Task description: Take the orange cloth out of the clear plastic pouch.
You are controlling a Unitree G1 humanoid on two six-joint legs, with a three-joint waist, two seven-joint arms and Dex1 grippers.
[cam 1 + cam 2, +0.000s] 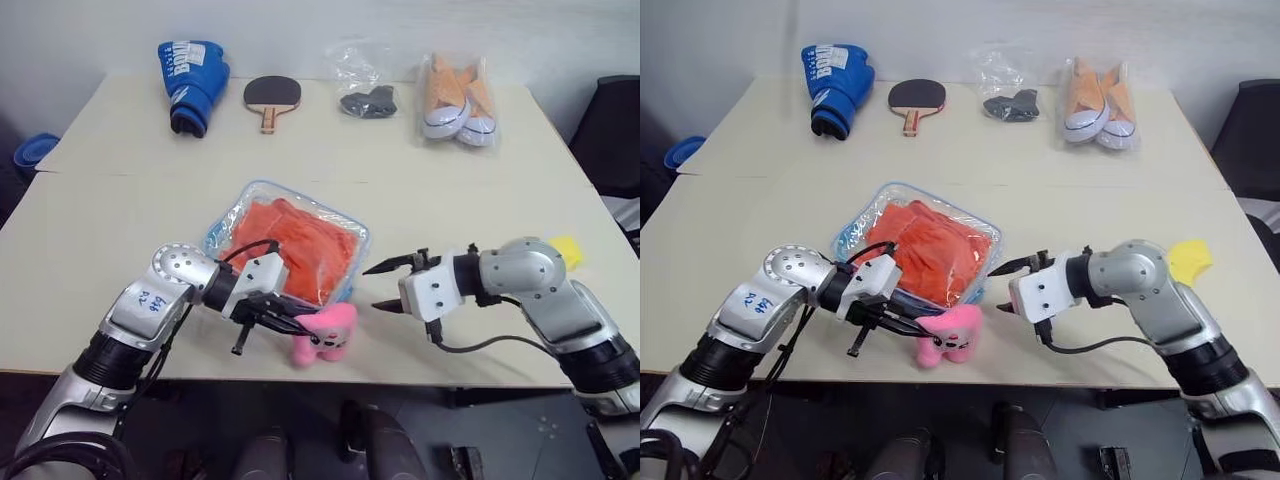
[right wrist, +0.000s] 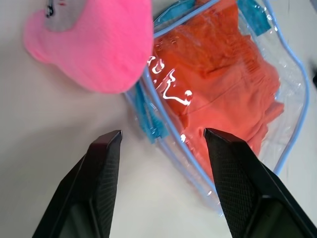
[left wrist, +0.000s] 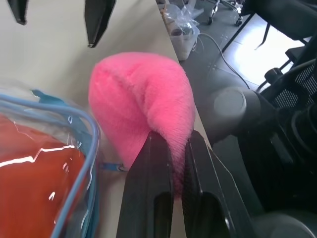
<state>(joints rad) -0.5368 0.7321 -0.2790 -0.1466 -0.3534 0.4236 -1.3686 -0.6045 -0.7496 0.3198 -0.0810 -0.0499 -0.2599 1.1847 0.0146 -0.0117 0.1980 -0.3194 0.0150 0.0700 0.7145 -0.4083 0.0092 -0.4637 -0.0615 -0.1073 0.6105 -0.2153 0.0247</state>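
- Your left end effector [image 1: 282,322], lower centre, is clamped on the pink plush toy [image 1: 325,333].
- Your right end effector [image 1: 381,287] stands open beside the clear plastic pouch [image 1: 345,232].
- The orange cloth [image 1: 297,247] sits inside it, mid-frame.

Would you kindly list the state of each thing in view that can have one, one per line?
orange cloth: folded, inside the pouch.
clear plastic pouch: flat on the table, cloth not yet out.
pink plush toy: at the table's front edge, pinched.
left gripper: fingers shut on the pink plush toy.
right gripper: fingers open, empty, beside the pouch.
sneakers: bagged, at the far side.
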